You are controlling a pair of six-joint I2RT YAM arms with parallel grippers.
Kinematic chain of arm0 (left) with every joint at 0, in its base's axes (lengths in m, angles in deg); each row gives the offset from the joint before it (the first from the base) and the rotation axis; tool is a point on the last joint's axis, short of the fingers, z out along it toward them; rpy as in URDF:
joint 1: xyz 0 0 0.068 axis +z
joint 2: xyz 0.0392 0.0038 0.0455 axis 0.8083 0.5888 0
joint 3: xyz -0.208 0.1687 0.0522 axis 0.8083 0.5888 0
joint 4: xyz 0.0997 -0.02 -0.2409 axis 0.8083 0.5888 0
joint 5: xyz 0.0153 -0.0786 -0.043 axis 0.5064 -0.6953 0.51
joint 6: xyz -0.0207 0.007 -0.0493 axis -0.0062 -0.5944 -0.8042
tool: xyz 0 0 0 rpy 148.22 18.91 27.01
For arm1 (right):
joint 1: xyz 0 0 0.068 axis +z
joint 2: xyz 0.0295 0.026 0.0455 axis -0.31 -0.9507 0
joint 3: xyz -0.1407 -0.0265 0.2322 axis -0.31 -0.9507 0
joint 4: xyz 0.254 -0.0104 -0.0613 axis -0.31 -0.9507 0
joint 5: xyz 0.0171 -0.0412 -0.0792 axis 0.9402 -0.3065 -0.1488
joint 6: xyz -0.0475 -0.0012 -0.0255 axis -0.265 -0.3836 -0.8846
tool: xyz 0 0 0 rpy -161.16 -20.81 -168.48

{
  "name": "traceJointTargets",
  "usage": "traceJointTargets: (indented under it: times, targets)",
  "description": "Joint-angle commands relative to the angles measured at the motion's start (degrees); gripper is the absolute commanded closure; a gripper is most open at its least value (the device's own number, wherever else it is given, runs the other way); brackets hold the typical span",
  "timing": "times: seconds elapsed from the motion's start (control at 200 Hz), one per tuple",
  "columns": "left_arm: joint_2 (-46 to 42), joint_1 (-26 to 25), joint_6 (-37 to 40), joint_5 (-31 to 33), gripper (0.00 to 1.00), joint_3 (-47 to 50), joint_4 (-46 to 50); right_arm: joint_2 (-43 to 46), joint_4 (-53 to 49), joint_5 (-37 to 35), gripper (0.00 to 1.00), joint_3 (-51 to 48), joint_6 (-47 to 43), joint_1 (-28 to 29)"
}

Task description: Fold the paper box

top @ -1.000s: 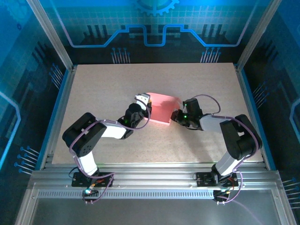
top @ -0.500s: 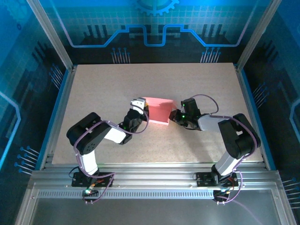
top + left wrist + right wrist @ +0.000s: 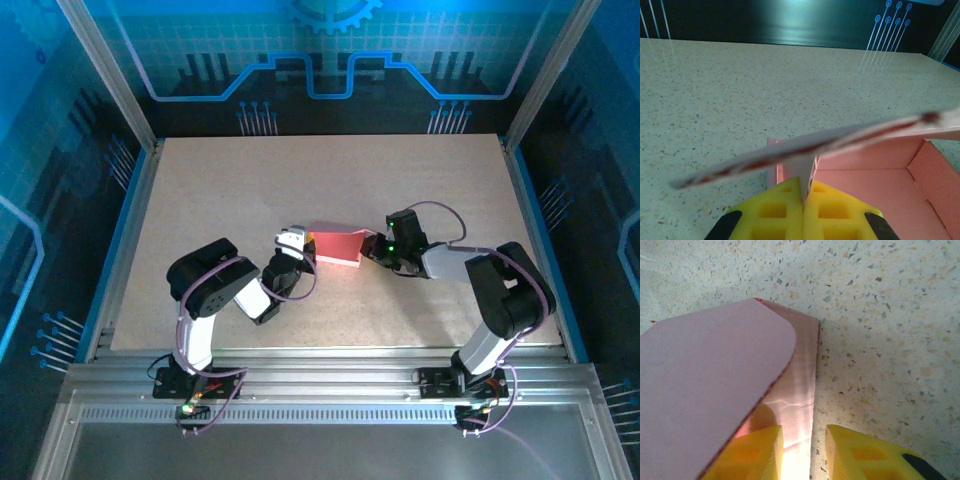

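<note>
Top view: one pink paper box [image 3: 335,247] sits mid-frame on the speckled table [image 3: 220,180]. The left gripper [image 3: 302,246] is at its left end & the right gripper [image 3: 369,248] at its right end. Count: 2 arms, 2 grippers, 1 box. Jaws are too small to read from up here.

Left wrist view adds what the top view can't. The box is open-topped, pink inside, and sits in the lower right of frame. At bottom centre a thin upright bit of its card is pinched between 2 yellow pads [image 3: 782,212], pressed together on it w/ no gap. A blurred flap [image 3: 840,137] crosses mid-frame from lower left to upper right, above the pads and out of focus.

Right wrist view: 2 more yellow pads [image 3: 747,452] at the bottom edge, so 4 pads in all. Here the jaws stand a little apart, narrow, astride the box's end wall [image 3: 800,390]. The left-of-frame pad is on the box side, partly under a rounded-corner flap that covers the left half of frame. The right-of-frame pad is outside the wall, w/ a sliver of table between pad & wall. No squeeze on the card is visible here.
</note>
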State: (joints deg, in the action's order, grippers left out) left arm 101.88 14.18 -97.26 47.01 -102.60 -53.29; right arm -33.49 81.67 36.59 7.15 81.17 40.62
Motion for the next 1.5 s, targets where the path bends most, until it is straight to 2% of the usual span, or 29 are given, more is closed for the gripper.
traceJointTargets:
  times: [0.0,0.08,0.27,0.37,0.55,0.745,0.88,1.136,1.196,1.341,1.416,1.496]
  targets:
    - [0.21,-1.96,-1.42,-3.89,1.0,0.8,4.11,2.03,-1.65,-0.93,0.67,0.32,-1.21,1.94]
    - [-1.72,-1.97,-1.83,-3.81,1.0,0.26,7.07,4.71,-3.44,-2.43,0.63,-0.59,-2.35,1.95]
    - [-7.6,-1.96,-4.21,-2.93,1.0,-3.35,21.03,13.71,-10.82,-8.13,0.4,-2.57,-8.62,2.38]
    - [-8.15,-1.97,-4.03,-2.36,1.0,-3.99,22.68,18.58,-15.77,-11.29,0.3,-2.35,-15.82,2.71]
    - [-7.18,-2.0,-3.24,-1.83,1.0,-4.42,23.32,19.85,-22.62,-14.39,0.25,2.97,-27.42,3.66]
    - [-8.58,-2.11,-1.89,-1.6,1.0,-4.75,24.04,16.27,-25.25,-16.21,0.25,6.78,-28.31,4.33]
    - [-11.44,-2.31,-0.42,-1.33,1.0,-5.77,28.48,18.8,-22.35,-16.02,0.25,4.81,-27.23,4.59]
    - [-13.0,-2.47,1.83,-1.94,1.0,-8.06,33.58,16.97,-24.3,-16.55,0.25,7.2,-34.19,4.79]
    - [-11.97,-2.62,1.77,-2.05,1.0,-8.19,32.69,15.56,-25.18,-16.44,0.28,8.75,-35.37,5.24]
    - [-11.29,-2.84,1.6,-1.89,1.0,-8.42,33.43,13.89,-27.51,-21.62,0.36,12.66,-38.8,8.11]
    - [-11.57,-2.8,1.74,-1.84,1.0,-8.68,34.23,13.45,-27.71,-21.28,0.44,13.43,-38.59,8.37]
    - [-11.59,-2.82,1.81,-1.88,1.0,-8.82,34.61,13.18,-27.73,-20.67,0.48,13.73,-37.62,8.32]
